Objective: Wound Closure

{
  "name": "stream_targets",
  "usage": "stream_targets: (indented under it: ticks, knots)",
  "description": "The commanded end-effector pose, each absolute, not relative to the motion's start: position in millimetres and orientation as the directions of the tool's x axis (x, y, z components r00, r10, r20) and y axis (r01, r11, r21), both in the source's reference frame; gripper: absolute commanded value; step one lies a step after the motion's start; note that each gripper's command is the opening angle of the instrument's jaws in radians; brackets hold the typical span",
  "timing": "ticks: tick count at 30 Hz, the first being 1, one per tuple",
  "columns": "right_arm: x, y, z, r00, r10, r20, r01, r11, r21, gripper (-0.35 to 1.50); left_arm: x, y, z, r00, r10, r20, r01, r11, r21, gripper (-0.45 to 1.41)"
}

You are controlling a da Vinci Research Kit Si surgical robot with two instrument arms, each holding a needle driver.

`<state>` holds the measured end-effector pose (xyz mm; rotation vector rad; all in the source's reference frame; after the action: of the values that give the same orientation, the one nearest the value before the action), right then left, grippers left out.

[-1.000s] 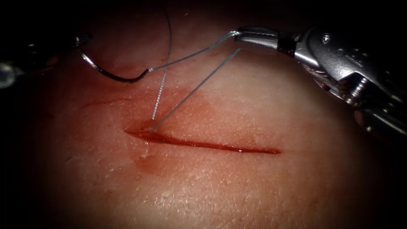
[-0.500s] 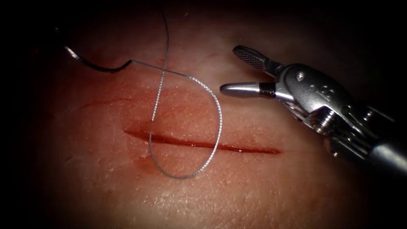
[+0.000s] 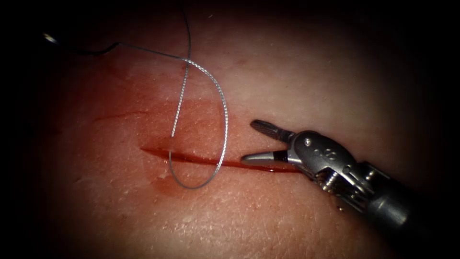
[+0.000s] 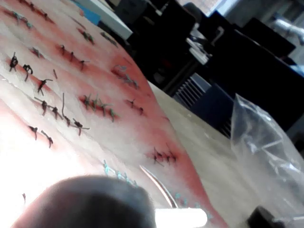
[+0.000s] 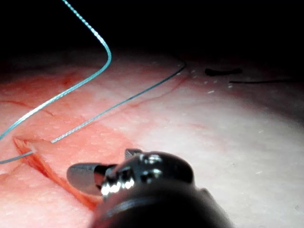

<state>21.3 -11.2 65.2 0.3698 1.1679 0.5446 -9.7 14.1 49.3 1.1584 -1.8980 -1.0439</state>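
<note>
Right pincer point(image 3: 250, 142) agape, empty, over cut point(image 3: 230, 163)

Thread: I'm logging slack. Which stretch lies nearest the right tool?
The loop across the cut; its right curve nears the open, empty right tool without touching. The straight end stops farther left.

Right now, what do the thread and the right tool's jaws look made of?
Thread: looks braided or twisted, pale fibre; ridged, beaded glints along its loop. Right tool: jaws open, holding nothing, apparently polished metal; bright highlights, cross-hatched grip face on the upper jaw.
</note>
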Motion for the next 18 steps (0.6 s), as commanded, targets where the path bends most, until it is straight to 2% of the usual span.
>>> stream_targets:
  ticks: [1, 2, 3, 4, 5, 6, 7, 9, 13, 14, 16, 17, 18]
  knots:
    - [23.1, -11.2, 65.0, 0.287, 0.571, -0.769, -0.189, 0.821, 0.539, 0.46, -9.9, 15.2, 48.4, -0.384, -0.913, 0.139, -0.382, 0.293, 0.876, -0.45]
    - [23.9, -11.7, 65.1, 0.292, 0.565, -0.772, -0.169, 0.825, 0.540, 0.29, -9.9, 15.2, 48.4, -0.384, -0.913, 0.139, -0.382, 0.293, 0.876, -0.45]
    - [24.8, -12.1, 65.1, 0.296, 0.551, -0.780, -0.153, 0.834, 0.530, -0.10, -9.9, 15.2, 48.4, -0.384, -0.913, 0.139, -0.382, 0.294, 0.876, -0.45]
    - [25.4, -12.3, 65.0, 0.303, 0.513, -0.803, -0.129, 0.857, 0.499, -0.35, -9.9, 15.2, 48.4, -0.384, -0.913, 0.139, -0.382, 0.294, 0.876, -0.45]
    - [26.7, -12.4, 64.8, 0.313, 0.417, -0.853, -0.085, 0.907, 0.412, -0.33, -10.0, 15.2, 48.4, -0.384, -0.913, 0.139, -0.381, 0.294, 0.876, -0.45]
    - [27.5, -12.4, 64.7, 0.316, 0.350, -0.882, -0.054, 0.935, 0.352, -0.16, -10.0, 15.2, 48.4, -0.384, -0.913, 0.139, -0.381, 0.294, 0.876, -0.45]
    - [27.9, -12.4, 64.7, 0.316, 0.315, -0.895, -0.038, 0.947, 0.320, -0.11, -10.0, 15.2, 48.5, -0.384, -0.913, 0.139, -0.381, 0.294, 0.876, -0.45]
    - [29.8, -12.5, 65.0, 0.308, 0.171, -0.936, 0.049, 0.979, 0.195, -0.05, -10.0, 15.2, 48.5, -0.385, -0.913, 0.139, -0.381, 0.294, 0.877, -0.45]
    - [32.0, -12.8, 65.7, 0.310, 0.086, -0.947, 0.107, 0.986, 0.125, -0.05, -10.0, 15.1, 48.5, -0.386, -0.912, 0.139, -0.379, 0.294, 0.878, -0.45]
    - [32.3, -12.8, 65.8, 0.313, 0.084, -0.946, 0.107, 0.987, 0.123, 0.09, -10.0, 15.1, 48.5, -0.387, -0.912, 0.139, -0.378, 0.295, 0.878, -0.45]
    - [33.3, -12.8, 66.0, 0.319, 0.077, -0.945, 0.104, 0.988, 0.115, 0.49, -10.0, 15.1, 48.5, -0.387, -0.912, 0.140, -0.378, 0.295, 0.877, -0.45]
    - [33.6, -12.6, 65.9, 0.329, 0.068, -0.942, 0.085, 0.991, 0.101, 0.79, -10.0, 15.1, 48.5, -0.387, -0.911, 0.140, -0.378, 0.295, 0.877, -0.45]
    - [33.7, -12.5, 65.8, 0.331, 0.069, -0.941, 0.078, 0.992, 0.100, 0.86, -10.0, 15.1, 48.5, -0.387, -0.911, 0.140, -0.378, 0.295, 0.877, -0.45]
